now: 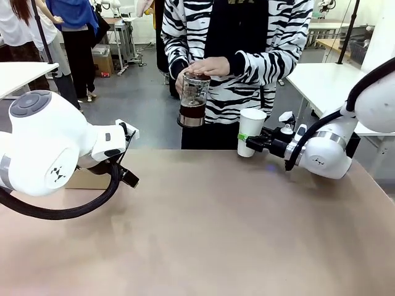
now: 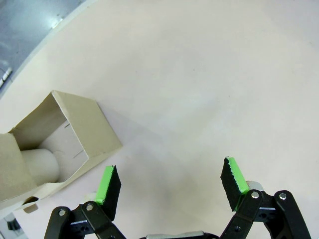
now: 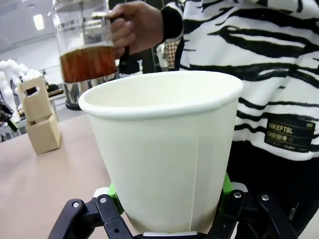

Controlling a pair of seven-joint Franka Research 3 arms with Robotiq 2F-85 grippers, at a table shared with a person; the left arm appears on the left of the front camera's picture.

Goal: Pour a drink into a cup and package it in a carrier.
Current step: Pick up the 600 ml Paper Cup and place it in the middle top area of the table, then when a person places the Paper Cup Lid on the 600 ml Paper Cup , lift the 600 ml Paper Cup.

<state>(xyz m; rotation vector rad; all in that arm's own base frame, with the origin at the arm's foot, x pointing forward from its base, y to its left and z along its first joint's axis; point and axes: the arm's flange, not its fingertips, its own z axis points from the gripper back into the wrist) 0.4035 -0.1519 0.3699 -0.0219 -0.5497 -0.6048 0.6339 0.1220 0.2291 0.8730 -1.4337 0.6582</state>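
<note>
**Cup held out for the pour**

Your right claw (image 1: 247, 140) is clamped on the lower wall of the open-topped cup (image 1: 251, 125), with the arm stretched low toward the far edge of the worktop (image 1: 203, 234). The person's pitcher (image 1: 194, 92) of dark drink (image 1: 192, 111) is near it. Hold the cup upright and steady for filling. Your left claw (image 2: 172, 184) hangs wide apart and empty, just beside the carrier (image 2: 92, 127).

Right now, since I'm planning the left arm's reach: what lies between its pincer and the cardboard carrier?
Nothing. In the left wrist view, a bare stretch of table separates the open left pincer from the carrier.
</note>
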